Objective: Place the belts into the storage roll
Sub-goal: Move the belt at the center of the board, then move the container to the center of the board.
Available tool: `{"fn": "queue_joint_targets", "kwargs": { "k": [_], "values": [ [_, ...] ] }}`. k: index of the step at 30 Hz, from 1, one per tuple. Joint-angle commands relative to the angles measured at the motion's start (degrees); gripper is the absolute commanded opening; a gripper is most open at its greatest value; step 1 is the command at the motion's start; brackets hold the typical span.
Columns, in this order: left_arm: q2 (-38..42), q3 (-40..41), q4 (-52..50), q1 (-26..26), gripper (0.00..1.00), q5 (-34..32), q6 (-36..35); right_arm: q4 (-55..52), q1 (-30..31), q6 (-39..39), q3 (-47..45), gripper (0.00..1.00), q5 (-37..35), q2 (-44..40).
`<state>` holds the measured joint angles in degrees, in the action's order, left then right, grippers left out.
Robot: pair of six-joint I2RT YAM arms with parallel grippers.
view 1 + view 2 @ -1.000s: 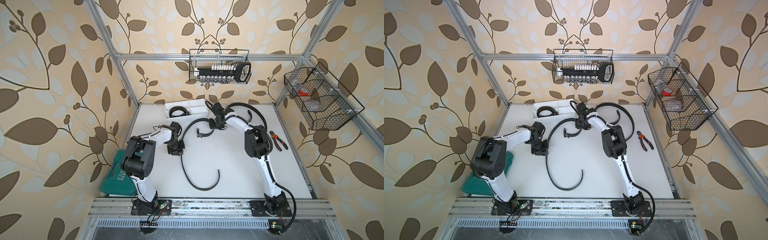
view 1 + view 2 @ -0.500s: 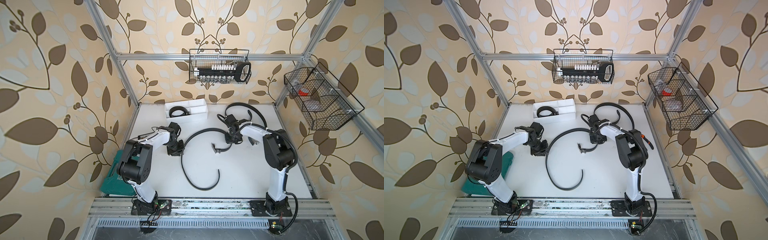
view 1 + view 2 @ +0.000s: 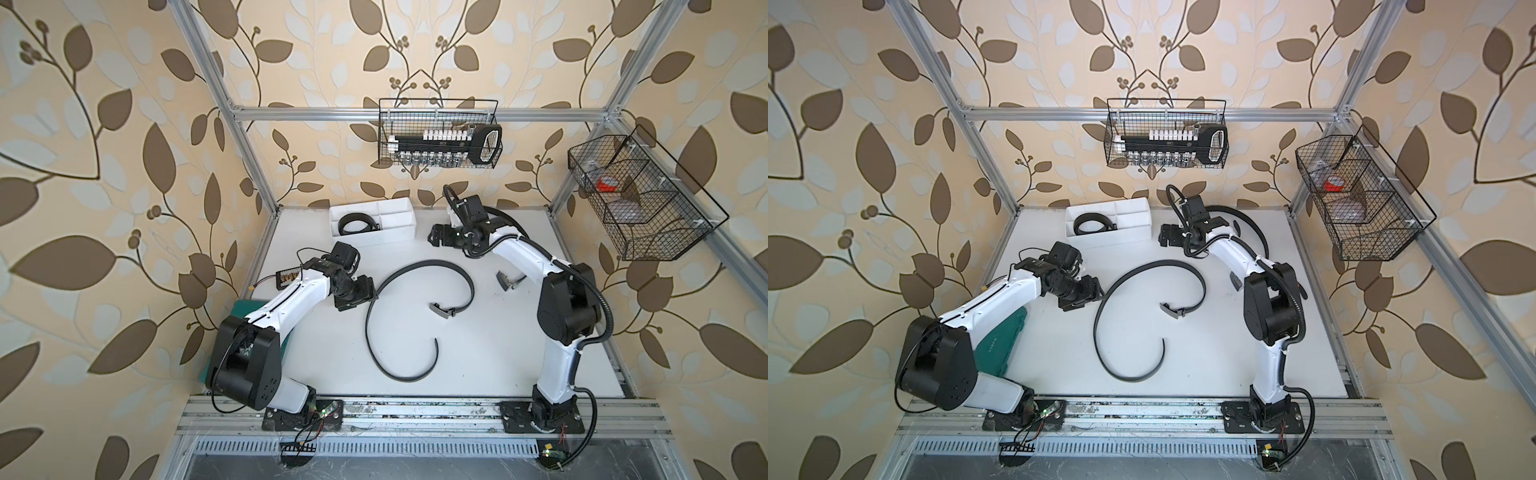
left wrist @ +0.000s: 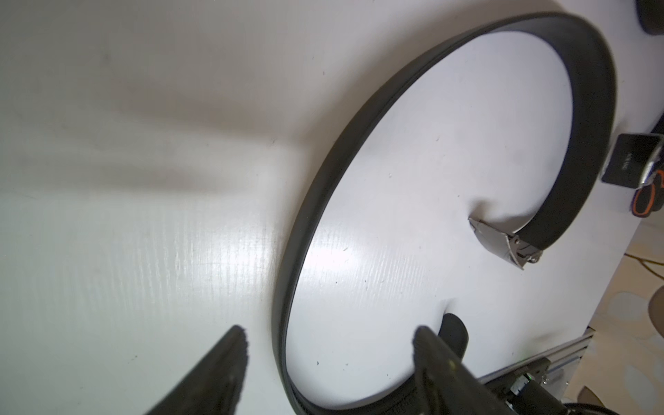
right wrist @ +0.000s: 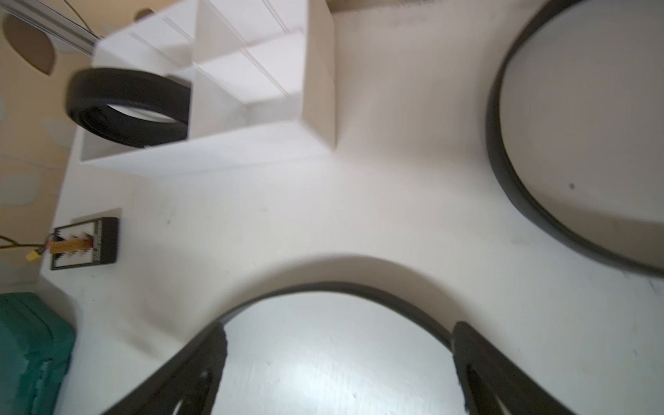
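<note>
White storage roll, at the far edge of the table, holds one coiled belt. Long uncoiled belt lies mid-table. Left gripper gapes astride it; right gripper gapes empty. Both clamped it a second ago.

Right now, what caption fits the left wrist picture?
Open fingers straddle a curved black belt on a white table.

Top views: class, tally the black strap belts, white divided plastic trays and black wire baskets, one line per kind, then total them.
White divided plastic tray: 1
Black strap belts: 3 (one coiled in the tray, one long and loose, one partly hidden at the back)
Black wire baskets: 2
Total: 6
</note>
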<state>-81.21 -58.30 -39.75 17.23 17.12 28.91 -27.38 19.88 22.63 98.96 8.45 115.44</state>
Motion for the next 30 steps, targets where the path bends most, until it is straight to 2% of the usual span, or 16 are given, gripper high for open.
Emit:
{"fn": "queue_joint_targets", "kwargs": {
  "k": [1,8,15,19,23,25,30],
  "values": [
    [6.44,1.16,-1.87,-0.01,0.99,-1.9,-2.4,2.3,0.27,1.82,6.54,0.99,3.88,7.34],
    [13.08,2.17,-6.52,-0.1,0.99,-3.94,-8.91,3.94,0.6,0.97,20.27,0.99,3.15,19.21],
    [15.86,4.23,-4.55,-0.05,0.99,-3.59,-9.47,2.34,1.74,0.08,33.99,0.96,2.11,29.24],
    [15.6,4.62,-4.3,-0.1,0.99,-3.02,-9.66,1.82,1.9,0.58,36.99,0.89,-0.34,32.07],
    [15.82,4.8,-3.93,-0.1,0.99,-2.73,-9.4,-0.32,2.13,-1.26,38.94,0.76,-3.93,33.75],
    [15.9,4.83,-3.89,-0.1,0.99,-2.78,-9.47,-0.92,2.31,-2.59,39.86,0.67,-5.58,34.5],
    [16.07,4.87,-3.89,-0.17,0.99,-2.89,-9.46,-2.33,2.82,-5.5,44.58,0.56,-8.8,38.02]
  ]
}}
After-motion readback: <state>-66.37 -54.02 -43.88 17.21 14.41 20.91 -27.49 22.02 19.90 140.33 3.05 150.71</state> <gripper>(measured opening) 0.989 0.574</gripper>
